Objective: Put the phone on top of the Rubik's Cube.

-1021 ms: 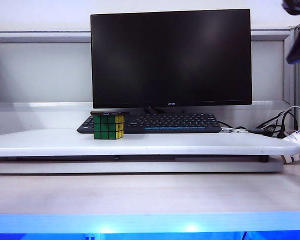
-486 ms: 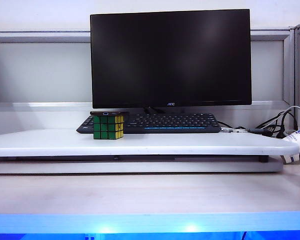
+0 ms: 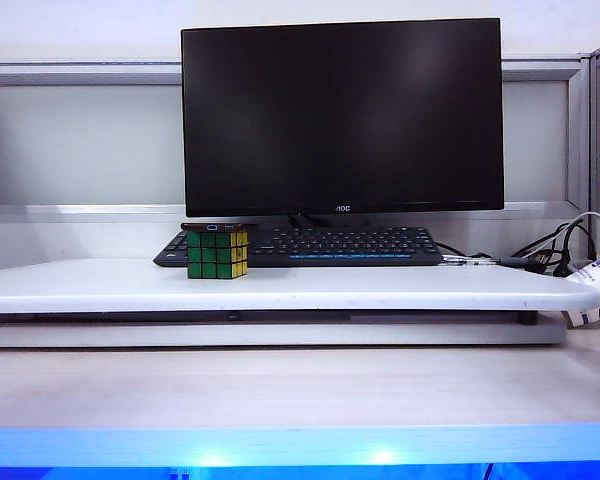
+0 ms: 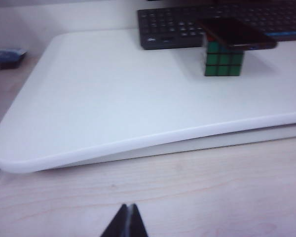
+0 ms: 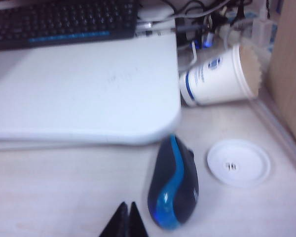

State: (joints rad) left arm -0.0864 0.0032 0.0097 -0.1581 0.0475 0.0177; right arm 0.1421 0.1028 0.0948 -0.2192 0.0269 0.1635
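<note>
On the raised white board: the Rubik's Cube (image 3: pixel 218 254) stands just in front of the keyboard (image 3: pixel 340 245), below the monitor (image 3: pixel 342 115).
Phone: the phone (image 3: pixel 219 227) lies flat across the cube's top, overhanging its edges a little; the left wrist view shows the same (image 4: pixel 235 33).
Left tool: the left tool (image 4: pixel 127 222) is pinched closed and empty, low over the wooden table (image 4: pixel 187 192), well apart from the cube.
Right tool: the right tool (image 5: pixel 125 219) is closed, holding nothing, just beside a blue-and-black mouse (image 5: pixel 173 182).
Progress: placement looks done; nothing seems left but confirming the phone sits steady.
</note>
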